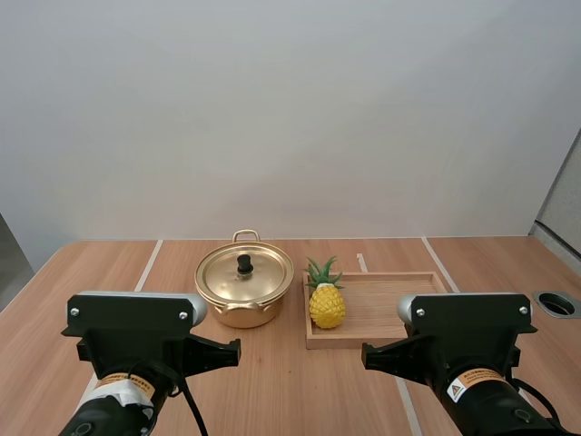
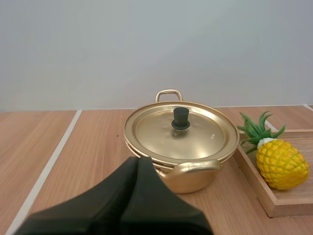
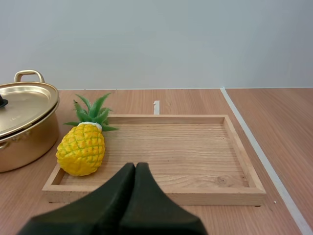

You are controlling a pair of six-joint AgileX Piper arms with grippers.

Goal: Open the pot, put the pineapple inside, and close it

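A gold pot stands on the table with its lid on, a black knob at the lid's centre. Right of it a yellow pineapple with green leaves lies at the left end of a wooden tray. My left gripper is shut on nothing, short of the pot's near handle. My right gripper is shut on nothing too, before the tray's near rim.
Pale lines run across the wooden table. A round hole sits in the tabletop at the far right. Bare table lies left of the pot and right of the tray.
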